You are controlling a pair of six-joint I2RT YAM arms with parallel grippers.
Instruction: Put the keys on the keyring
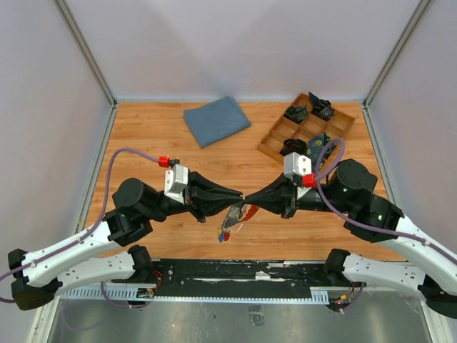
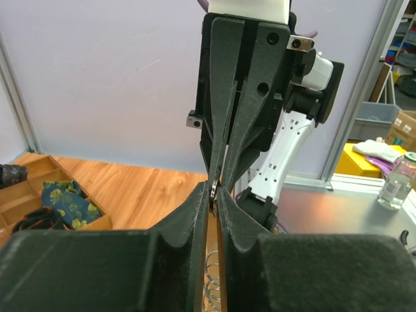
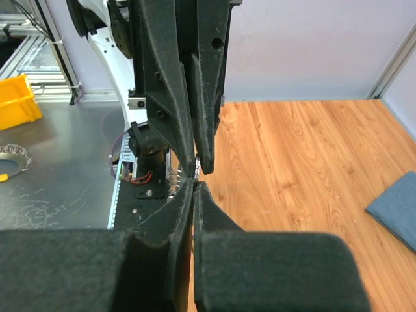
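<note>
Wooden counter lies under two claws meeting tip to tip. The left claw is nearly closed, pinching a thin silver edge of the keys. The right claw is shut, contents unclear. The red keyring shows just beside them. Likely light, stiff, slippery metal, so pinch the key heads flatwise.

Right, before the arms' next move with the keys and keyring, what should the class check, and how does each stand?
1. Left gripper closed on a thin silver piece, seemingly one of the keys: ok.
2. Right gripper shut: ok. What it holds: cannot tell.
3. Both grippers tip to tip, keys hanging just below: ok.
4. Keyring threaded through any key: cannot tell.
5. Cloth and tray well apart from the arms: ok.
</note>
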